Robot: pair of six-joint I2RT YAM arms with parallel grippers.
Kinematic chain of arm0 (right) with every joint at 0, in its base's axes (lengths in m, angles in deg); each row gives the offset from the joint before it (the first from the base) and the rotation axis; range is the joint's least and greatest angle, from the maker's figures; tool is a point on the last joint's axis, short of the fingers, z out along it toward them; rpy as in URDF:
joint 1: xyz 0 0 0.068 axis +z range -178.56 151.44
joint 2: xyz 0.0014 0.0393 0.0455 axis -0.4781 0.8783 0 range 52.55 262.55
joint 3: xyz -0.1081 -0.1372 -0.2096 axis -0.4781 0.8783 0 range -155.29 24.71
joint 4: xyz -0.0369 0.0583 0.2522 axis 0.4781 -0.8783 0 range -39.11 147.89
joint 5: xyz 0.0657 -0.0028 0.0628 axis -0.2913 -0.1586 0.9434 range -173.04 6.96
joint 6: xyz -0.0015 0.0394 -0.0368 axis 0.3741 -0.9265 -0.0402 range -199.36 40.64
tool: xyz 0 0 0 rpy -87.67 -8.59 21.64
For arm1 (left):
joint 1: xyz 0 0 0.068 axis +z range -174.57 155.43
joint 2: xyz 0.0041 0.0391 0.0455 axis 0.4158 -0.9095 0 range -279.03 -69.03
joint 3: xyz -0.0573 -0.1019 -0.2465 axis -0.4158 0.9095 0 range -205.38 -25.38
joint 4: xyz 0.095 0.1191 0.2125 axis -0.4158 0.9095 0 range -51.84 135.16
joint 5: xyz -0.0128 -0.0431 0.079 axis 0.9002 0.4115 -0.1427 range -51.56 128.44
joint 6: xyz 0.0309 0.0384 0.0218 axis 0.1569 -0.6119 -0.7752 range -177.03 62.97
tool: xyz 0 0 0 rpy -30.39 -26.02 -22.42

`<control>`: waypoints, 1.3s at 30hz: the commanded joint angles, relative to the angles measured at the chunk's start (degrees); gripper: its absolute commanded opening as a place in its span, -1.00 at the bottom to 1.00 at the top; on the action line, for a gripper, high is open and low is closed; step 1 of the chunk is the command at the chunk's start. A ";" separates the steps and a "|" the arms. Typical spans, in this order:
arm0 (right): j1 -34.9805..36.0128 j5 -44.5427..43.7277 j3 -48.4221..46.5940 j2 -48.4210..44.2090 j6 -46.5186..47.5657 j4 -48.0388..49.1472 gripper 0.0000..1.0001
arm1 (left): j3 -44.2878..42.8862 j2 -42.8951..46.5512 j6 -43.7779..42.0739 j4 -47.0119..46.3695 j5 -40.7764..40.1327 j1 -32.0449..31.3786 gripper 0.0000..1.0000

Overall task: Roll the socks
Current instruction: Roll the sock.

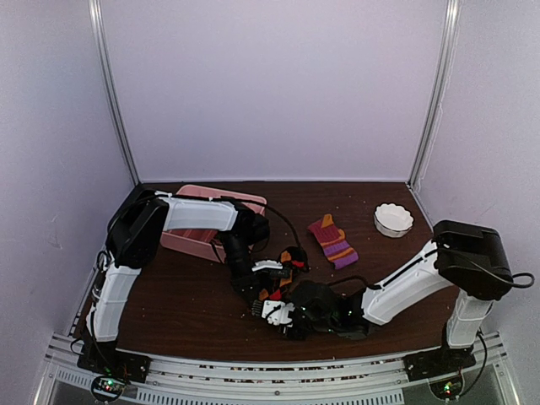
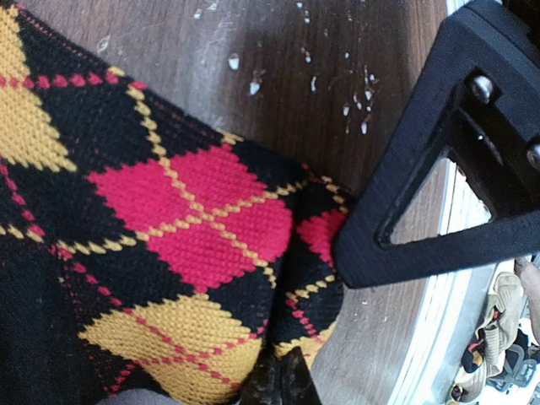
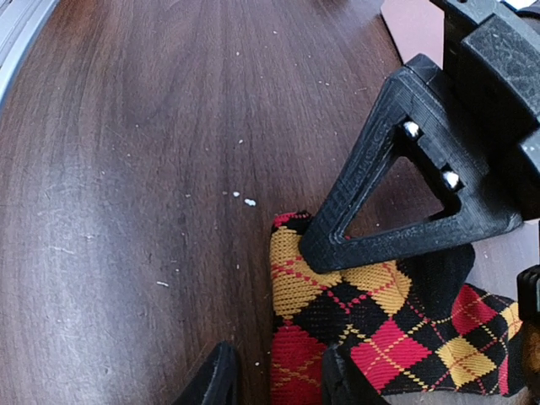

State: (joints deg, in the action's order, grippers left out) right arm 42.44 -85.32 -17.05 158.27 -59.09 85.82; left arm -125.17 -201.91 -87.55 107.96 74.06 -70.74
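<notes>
**Argyle sock worked at near centre; no roll formed yet**

Table (image 1: 181, 316): dark wood. The left arm (image 1: 198, 215) and right arm (image 1: 405, 287) fold inward and meet at the near centre. I take this as putting both wrists on one sock from opposite sides.

Pink tray (image 1: 228, 196): back left, partly under the left arm, out of the work.

Striped sock (image 1: 332, 242): flat and alone, behind the grippers and apart from them. Probably waiting its turn.

White bowl (image 1: 393, 219): back right, not in use.

Argyle sock (image 3: 380, 329), black, red and yellow: on the wood under both grippers.

Left gripper (image 2: 283, 384): jaws closed, tips together on the fabric, with a crease running up to them. It reads as an anchoring pinch.

Right gripper (image 3: 278, 371): jaws narrowly apart astride the sock's red end, with bare wood beside one finger. Cannot tell whether they bite. The likely aim is to catch that end and start the turn.
</notes>
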 commanded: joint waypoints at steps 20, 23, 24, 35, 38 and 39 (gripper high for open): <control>-2.43 1.01 -1.47 3.17 -0.89 -1.38 -0.47 | 1.26 -3.52 -1.39 -2.21 -5.87 0.56 -1.00; -2.84 2.25 -0.52 3.36 -2.02 -1.31 -0.71 | 1.31 -3.24 -1.59 -2.21 -5.57 0.58 -0.93; -2.90 2.70 -0.20 3.44 -2.54 -1.58 -0.79 | 1.36 -2.95 -1.53 -2.44 -5.46 0.71 -0.83; -5.67 11.66 3.75 4.71 -12.46 -2.90 -1.00 | 12.82 16.15 2.97 -19.76 -11.13 1.83 -0.39; -7.50 16.16 4.43 5.25 -15.49 -3.51 -1.00 | 19.06 23.96 3.93 -27.18 -12.59 2.40 -0.37; -8.13 17.25 4.44 5.60 -16.54 -4.06 -1.00 | 21.21 26.55 4.30 -29.79 -12.79 2.88 -0.35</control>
State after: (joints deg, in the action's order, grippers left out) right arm 36.54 -74.76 -15.56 160.34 -69.75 90.93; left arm -109.28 -184.75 -85.37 91.08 65.45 -69.17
